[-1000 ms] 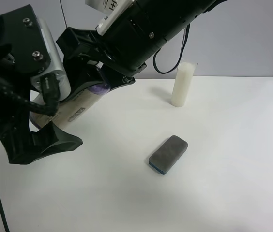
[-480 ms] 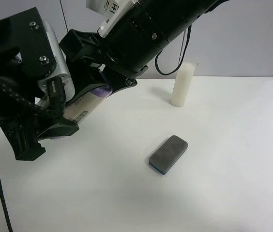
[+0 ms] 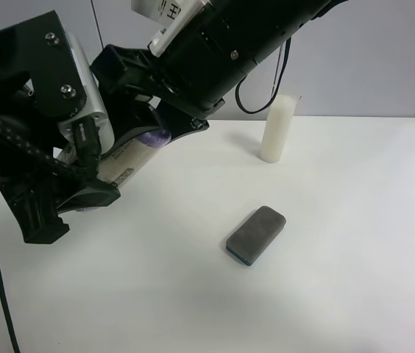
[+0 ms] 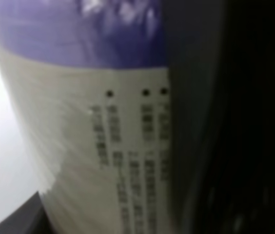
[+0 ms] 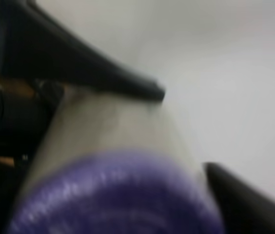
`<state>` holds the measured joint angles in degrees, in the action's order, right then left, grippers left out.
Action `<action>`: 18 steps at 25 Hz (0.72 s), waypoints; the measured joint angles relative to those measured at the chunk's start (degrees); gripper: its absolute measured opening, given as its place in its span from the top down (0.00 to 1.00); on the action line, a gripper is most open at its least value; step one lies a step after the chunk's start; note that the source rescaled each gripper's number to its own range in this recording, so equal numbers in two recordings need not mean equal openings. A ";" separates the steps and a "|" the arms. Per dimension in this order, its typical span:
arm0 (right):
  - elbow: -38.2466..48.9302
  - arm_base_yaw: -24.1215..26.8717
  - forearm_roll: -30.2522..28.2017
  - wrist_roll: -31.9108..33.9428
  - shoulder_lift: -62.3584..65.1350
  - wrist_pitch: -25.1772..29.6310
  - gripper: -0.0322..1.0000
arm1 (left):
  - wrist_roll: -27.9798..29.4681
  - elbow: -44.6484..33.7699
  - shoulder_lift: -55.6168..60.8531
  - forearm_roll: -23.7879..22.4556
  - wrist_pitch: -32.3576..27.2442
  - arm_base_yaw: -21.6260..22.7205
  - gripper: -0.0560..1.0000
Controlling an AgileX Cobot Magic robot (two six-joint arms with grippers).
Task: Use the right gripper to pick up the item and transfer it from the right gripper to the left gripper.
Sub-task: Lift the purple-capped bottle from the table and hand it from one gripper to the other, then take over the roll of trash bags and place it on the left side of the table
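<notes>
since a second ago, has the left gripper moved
Yes. The left gripper has closed up onto the item, edging slightly toward the candle in the exterior high view.

White table [image 3: 355, 294]; pale grey wall [image 3: 384, 66] behind; lighting apparently soft, even.

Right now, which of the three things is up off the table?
The purple-ended roll, held in the air by the right pincer and the left pincer. The white candle stands on the table; the grey block lies flat on it.

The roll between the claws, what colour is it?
The roll is cream with dark print and a purple end; left wrist view.
</notes>
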<state>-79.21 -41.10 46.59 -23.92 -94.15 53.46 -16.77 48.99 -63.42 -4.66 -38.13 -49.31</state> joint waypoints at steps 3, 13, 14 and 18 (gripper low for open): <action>0.00 0.21 -1.73 0.05 0.00 -0.69 0.14 | 0.04 0.00 0.00 0.17 -0.35 0.00 0.93; 0.00 0.27 -2.17 0.05 0.00 1.16 0.03 | -0.14 0.00 0.00 0.21 -0.76 0.00 0.93; 0.00 0.27 -2.17 0.05 0.00 2.10 0.03 | -0.20 0.00 0.00 0.21 -0.80 0.00 0.93; 0.00 0.27 -2.39 0.10 0.30 4.84 0.03 | -0.26 0.00 0.00 0.44 -0.80 -0.13 0.93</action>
<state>-79.21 -40.83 44.20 -23.81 -93.85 58.31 -17.02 48.99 -63.42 -4.22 -38.93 -49.44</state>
